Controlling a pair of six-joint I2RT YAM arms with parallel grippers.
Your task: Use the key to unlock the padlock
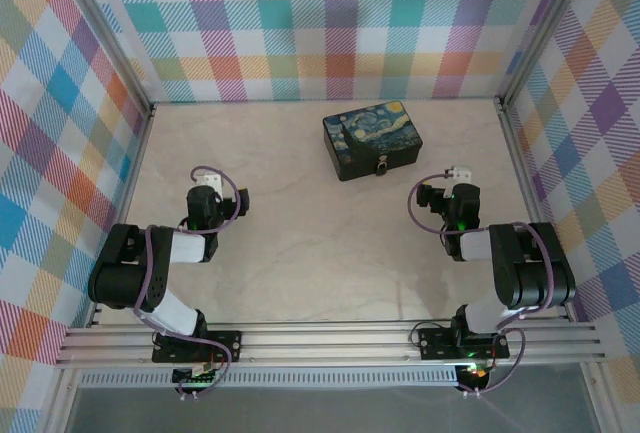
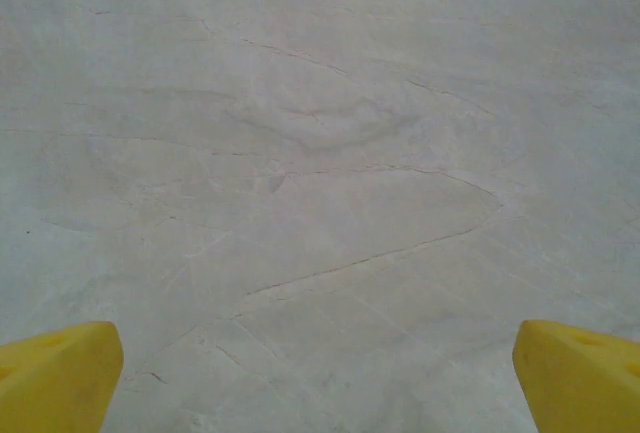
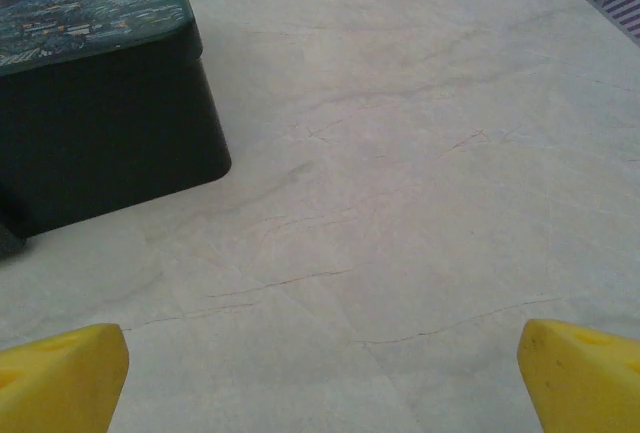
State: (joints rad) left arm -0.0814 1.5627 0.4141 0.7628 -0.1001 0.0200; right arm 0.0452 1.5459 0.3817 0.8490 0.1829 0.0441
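Note:
The tiny dark padlock [image 1: 381,165] with its silvery shackle hangs on the front face of a dark box [image 1: 372,140] with a starry-night lid, at the back middle of the table. The key is out of view. My left gripper [image 1: 205,182] sits left of centre, well away from the box. In its wrist view it [image 2: 320,383] is open, yellow fingertips [image 2: 55,373] wide apart over bare table. My right gripper [image 1: 458,175] is to the right of the box and also open [image 3: 320,383], with nothing between its fingertips [image 3: 585,373]. The box's corner [image 3: 100,123] lies ahead-left of it.
The pale marble-patterned table [image 1: 300,253] is fenced by checked walls [image 1: 330,23] and metal frame posts [image 1: 120,63] at the back corners. A rail [image 1: 330,343] with both arm bases runs along the near edge.

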